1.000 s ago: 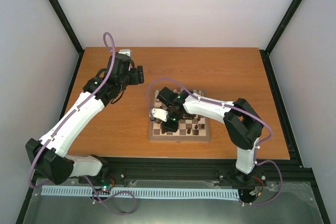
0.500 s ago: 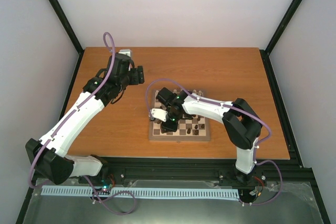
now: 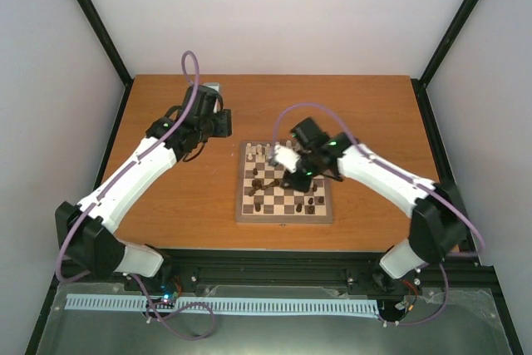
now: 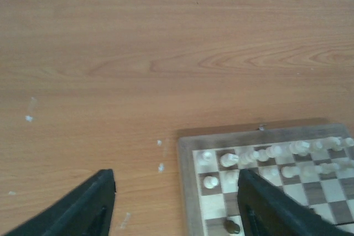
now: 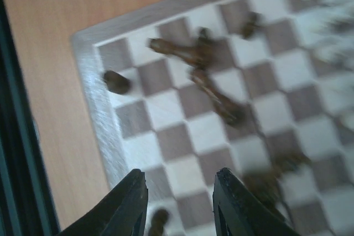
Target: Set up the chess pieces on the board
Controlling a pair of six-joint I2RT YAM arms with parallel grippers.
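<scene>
**Both arms above the counter, fingers apart and empty; chess set partly arranged**

Top view. The flat square wooden chessboard with dark brown and cream squares and a light brown border (image 3: pixel 284 216) lies on the orange-brown wooden counter (image 3: pixel 374 114), towards its near edge. The cream-white turned wooden chess pieces (image 3: pixel 268 154) stand in the board's far rows. The dark brown turned wooden chess pieces (image 3: pixel 263 185) are scattered over the middle and near rows, some lying on their sides. The left fingers (image 3: pixel 219 122) hang over bare counter beyond the board's far left corner, apart from it. The right fingers (image 3: pixel 296 178) point down over the board's middle squares.

Left wrist view. The left fingers (image 4: pixel 88 205) stand wide apart with nothing between them. Below them are the counter (image 4: pixel 138 53) and a corner of the board (image 4: pixel 185 192), where cream-white pieces (image 4: pixel 243 157) stand in two rows. One dark piece (image 4: pixel 232 226) sits at the lower edge of the view.

Right wrist view (blurred). The right fingers (image 5: pixel 130 203) are apart and grip nothing. Beneath them lies a corner of the board (image 5: pixel 97 114). Two long dark pieces (image 5: pixel 182 51) lie on their sides there, and a small dark piece (image 5: pixel 116 81) sits beside the border.
</scene>
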